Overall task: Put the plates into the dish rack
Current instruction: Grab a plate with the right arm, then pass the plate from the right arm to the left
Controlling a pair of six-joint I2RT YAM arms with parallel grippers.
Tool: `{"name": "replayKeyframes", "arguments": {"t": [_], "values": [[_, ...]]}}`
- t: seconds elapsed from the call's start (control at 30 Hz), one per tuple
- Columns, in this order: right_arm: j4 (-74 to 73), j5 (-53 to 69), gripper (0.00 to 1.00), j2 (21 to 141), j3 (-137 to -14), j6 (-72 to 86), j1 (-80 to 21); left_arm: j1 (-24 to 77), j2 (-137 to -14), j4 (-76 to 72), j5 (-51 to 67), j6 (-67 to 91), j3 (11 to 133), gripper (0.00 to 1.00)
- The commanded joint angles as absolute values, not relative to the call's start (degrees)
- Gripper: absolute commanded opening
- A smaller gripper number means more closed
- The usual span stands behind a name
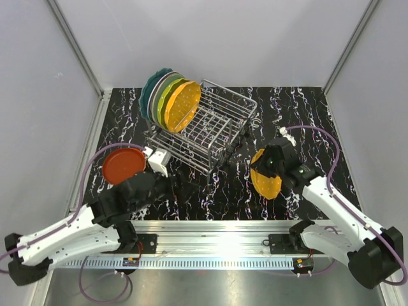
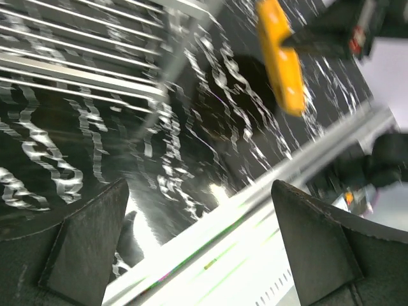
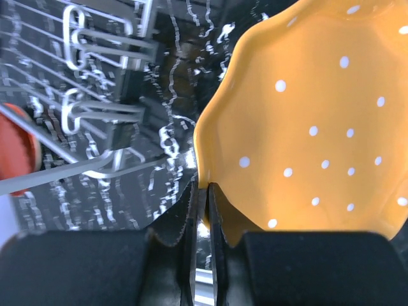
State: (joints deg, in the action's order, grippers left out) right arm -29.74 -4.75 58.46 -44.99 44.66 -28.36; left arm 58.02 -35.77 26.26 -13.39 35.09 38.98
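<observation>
Orange, white-dotted and glossy, the scalloped plate (image 3: 306, 121) was pinched at its rim by the right hand (image 3: 203, 191), held on edge above the counter (image 1: 306, 115), to the right of the dish rack (image 1: 220, 131). We judged it stiff, light, slippery and chippable; the rim was the sound hold. The left hand (image 2: 199, 191) stood released beside a red-orange plate (image 1: 123, 164). Several plates (image 1: 169, 101) stood racked. We read no writing.

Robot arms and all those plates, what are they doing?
Several plates already stand in the dish rack. The right gripper pinches a dotted orange plate by its rim, holding it upright to the right of the rack. The left gripper is open and empty, beside a red-orange plate on the table.
</observation>
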Motion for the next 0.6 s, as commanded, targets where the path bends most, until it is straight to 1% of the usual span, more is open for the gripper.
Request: {"name": "replayKeyframes", "arguments": {"t": [0.0, 0.07, 0.1, 0.17, 0.2, 0.33, 0.57], "values": [[-24.1, -3.3, 0.0, 54.3, -45.0, 51.8, -29.7, 67.9, -40.4, 21.3, -24.9, 37.4, 42.3, 0.97], [-23.3, -3.3, 0.0, 53.1, -44.5, 53.1, -30.2, 73.1, -42.9, 19.9, -29.3, 37.4, 42.9, 0.97], [-23.0, -3.3, 0.0, 52.5, -44.4, 54.5, -30.4, 78.0, -45.7, 18.9, -31.0, 36.7, 43.3, 0.97], [-22.7, -3.4, 0.0, 50.9, -44.0, 55.9, -31.2, 82.0, -49.0, 16.3, -34.2, 36.1, 44.0, 0.98], [-22.4, -3.6, 0.0, 50.5, -43.6, 57.4, -31.5, 85.0, -52.6, 15.7, -35.7, 36.0, 45.3, 0.99], [-21.3, -4.0, 0.0, 47.8, -42.5, 60.6, -33.0, 88.7, -61.6, 14.5, -38.6, 36.8, 49.4, 0.99], [-21.9, -5.9, 0.0, 43.1, -40.9, 65.5, -35.0, 88.9, -74.7, 10.5, -41.1, 36.2, 55.3, 0.99]]}}
